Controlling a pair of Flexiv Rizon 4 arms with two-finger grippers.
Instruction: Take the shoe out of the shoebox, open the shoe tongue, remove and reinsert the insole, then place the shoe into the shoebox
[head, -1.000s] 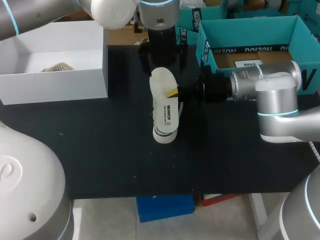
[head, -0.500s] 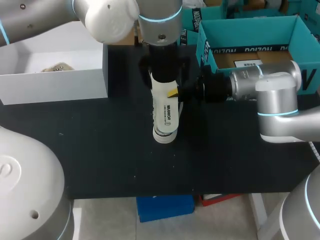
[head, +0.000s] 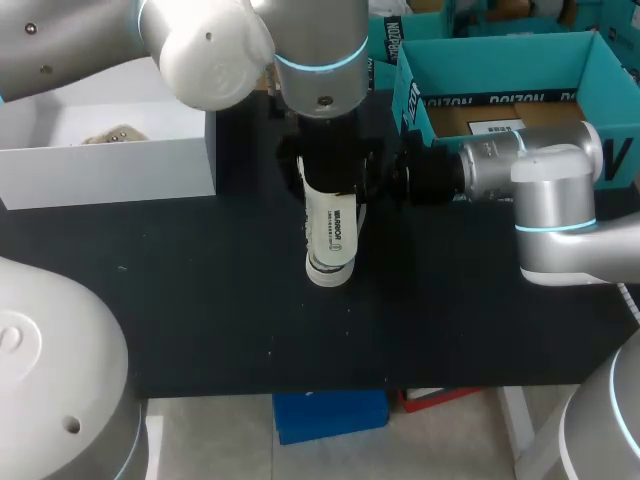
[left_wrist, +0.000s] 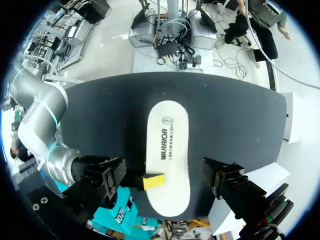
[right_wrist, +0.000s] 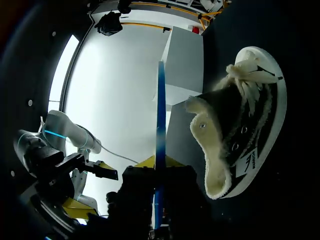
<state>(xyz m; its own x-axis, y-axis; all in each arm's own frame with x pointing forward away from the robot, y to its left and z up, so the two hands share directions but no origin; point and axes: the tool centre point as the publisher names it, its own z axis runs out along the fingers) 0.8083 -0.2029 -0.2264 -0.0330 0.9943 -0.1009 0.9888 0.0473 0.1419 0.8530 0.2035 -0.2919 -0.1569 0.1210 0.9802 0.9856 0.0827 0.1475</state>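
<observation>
Right wrist view: right gripper (right_wrist: 159, 163) pinches insole (right_wrist: 160, 110) edge-on; shoe (right_wrist: 235, 135) beside.

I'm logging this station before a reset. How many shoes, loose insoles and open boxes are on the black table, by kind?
Shoe: 1
Insole: 1, out of the shoe, held by the right gripper
Open boxes: 2, the white box and the teal box
Total: 4
</observation>
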